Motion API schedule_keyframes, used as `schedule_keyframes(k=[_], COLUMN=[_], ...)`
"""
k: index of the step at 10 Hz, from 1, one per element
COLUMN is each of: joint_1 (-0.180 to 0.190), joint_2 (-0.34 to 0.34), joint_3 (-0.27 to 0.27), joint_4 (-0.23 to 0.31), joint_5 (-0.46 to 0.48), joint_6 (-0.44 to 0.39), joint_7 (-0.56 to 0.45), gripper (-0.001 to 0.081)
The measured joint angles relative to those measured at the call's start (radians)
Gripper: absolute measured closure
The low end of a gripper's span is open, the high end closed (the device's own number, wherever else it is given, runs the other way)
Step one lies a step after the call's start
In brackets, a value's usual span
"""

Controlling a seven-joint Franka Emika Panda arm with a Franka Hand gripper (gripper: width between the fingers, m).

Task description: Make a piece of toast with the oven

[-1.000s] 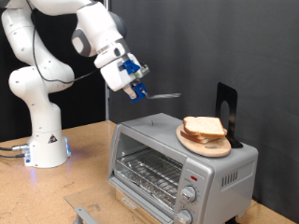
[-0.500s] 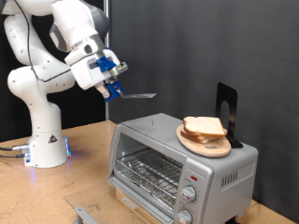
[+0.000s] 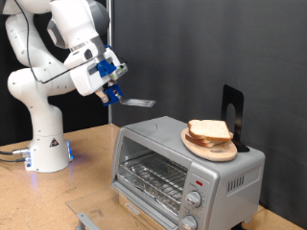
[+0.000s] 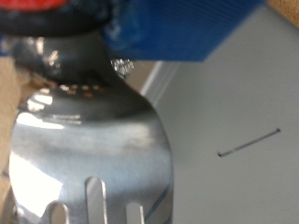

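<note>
Gripping a flat metal spatula [image 3: 135, 100] by its handle end, blue-fingered hand [image 3: 112, 88] closed on the tool and raised in the air toward the exterior view's upper left, well apart from the oven [image 3: 185, 166]. Blade thin and grey, jutting toward the exterior view's right and sloping slightly down. Seen close in the wrist view: spatula [image 4: 89, 140] of polished, mirror-bright steel with a rounded shoulder and narrow slots cut through its face, blue plastic of the hand's body above it.

Resting on the oven's flat roof, a round wooden plate [image 3: 208, 147] bearing the piece of toast [image 3: 208, 130], pale and soft-looking with a tan crust; looks like stacked slices, though hard to tell. Just behind the plate, an upright black slab-like stand [image 3: 233, 114].

Boxy brushed-silver housing, glass door folded down open, wire rack visible through the open front, two round knobs and a small red mark on the panel at the exterior view's right.

Standing on a light wooden table [image 3: 86, 177], white glossy arm rising from a base ringed with a blue glow, against a black backdrop.
</note>
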Motion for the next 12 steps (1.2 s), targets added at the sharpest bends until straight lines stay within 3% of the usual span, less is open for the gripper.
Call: schedule_keyframes(k=[2, 4, 8, 12], joint_1=[-0.029, -0.042, -0.034, -0.025], joint_2=[0.076, 0.159, 0.315, 0.408], joint_3=[-0.004, -0.003, 0.037, 0.084], joint_4=[0.045, 0.087, 0.165, 0.214], joint_5=[-0.011, -0.021, -0.026, -0.002], joint_6=[-0.006, 0.043, 0.124, 0.189], joint_7=[0.015, 0.018, 0.019, 0.030], gripper=[0.0369, 0.0369, 0.0369, 0.0370])
